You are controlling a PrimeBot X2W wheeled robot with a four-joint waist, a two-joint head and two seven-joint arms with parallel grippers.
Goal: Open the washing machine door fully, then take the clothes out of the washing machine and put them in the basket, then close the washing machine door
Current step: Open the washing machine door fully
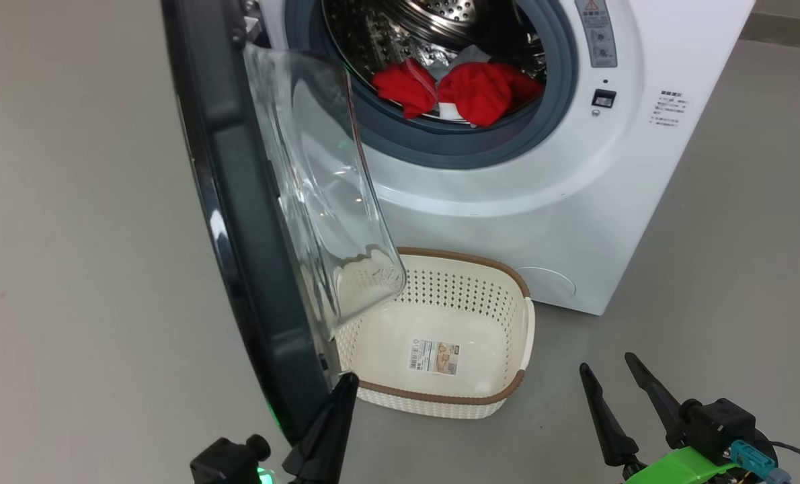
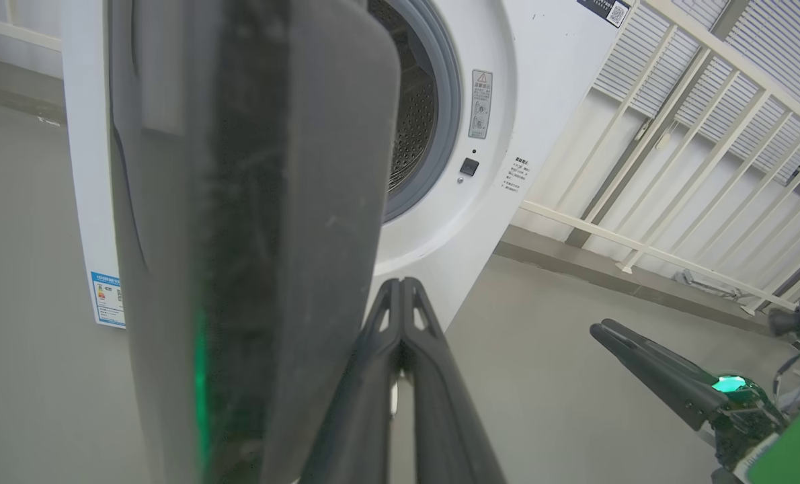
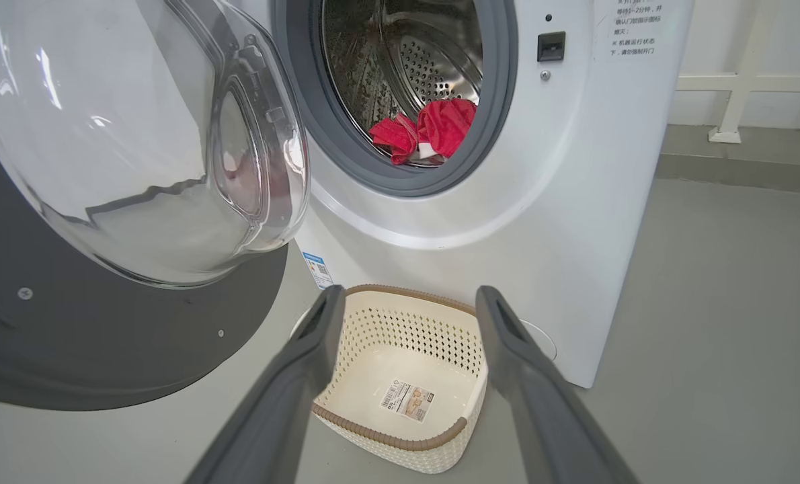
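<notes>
Washing machine door (image 1: 238,202) stands open but, in my judgement, not fully: the head view shows it nearly edge-on, running from top left-centre down to bottom centre, its clear glass bowl (image 1: 319,175) overlapping the left end of the basket (image 1: 467,259). The washing machine (image 1: 507,188) occupies the upper right, mouth uncovered.

Left gripper (image 1: 345,393), bottom centre of the head view, has its two fingers pressed together on nothing; the tip sits at the door's lower edge, on the glass side. Contact with the door cannot be confirmed. Right gripper (image 1: 608,366), lower right, is spread wide, holds nothing, and is well apart from the machine.

Clothes (image 1: 481,91) lie bunched at the front lip of the drum (image 1: 400,33), upper centre. The basket sits on the floor (image 1: 70,269) just before the machine, lower centre, with just a sticker (image 1: 433,356) on its bottom.

Step in hand: opening the door, first of three. Next move, as I judge it: you press the closed left fingers against the door's inner face and swing it further toward the left of the frame until the bowl clears the basket. Keep the tip off the glass bulge, where it may slip. Only then send the open right gripper to the drum mouth for the garments.
</notes>
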